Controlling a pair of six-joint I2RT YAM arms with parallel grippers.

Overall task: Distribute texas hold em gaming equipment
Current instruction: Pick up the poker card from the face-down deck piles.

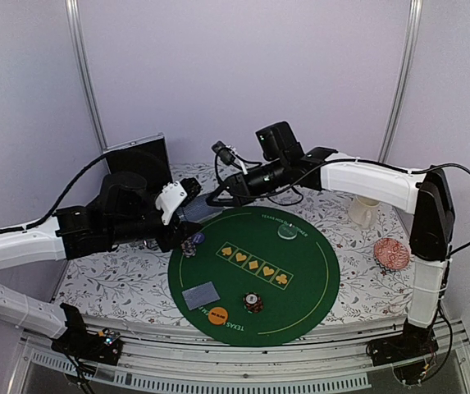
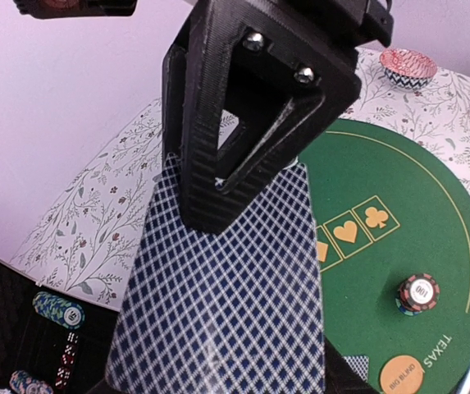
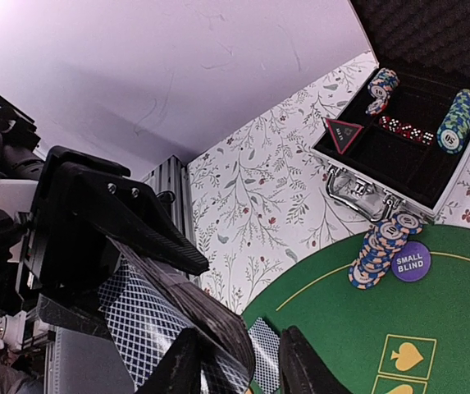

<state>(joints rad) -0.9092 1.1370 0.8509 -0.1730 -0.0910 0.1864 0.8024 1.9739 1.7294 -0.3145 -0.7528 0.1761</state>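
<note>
Left pincer (image 2: pixel 214 222) is clamped on the deck of cards (image 2: pixel 226 312) above the mat's (image 1: pixel 317 279) far-left edge. The right pincer (image 3: pixel 235 369) is placed at the deck's edge, and its grip cannot be told. One card (image 1: pixel 201 295), an orange disc (image 1: pixel 217 315) and chip stacks (image 1: pixel 253 303) are laid out on the mat. The triangle marker (image 3: pixel 344 134) and more chips (image 3: pixel 458 119) are left in the case (image 3: pixel 382 197).

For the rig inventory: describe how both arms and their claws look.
Both arms have white link shells with black joints: left arm, right arm. Black cables loop beside each. The left claw has a white body; its fingers are ridged black plastic, triangular with a cut-out and two screws. The right claw has dark, tapered fingers.
</note>
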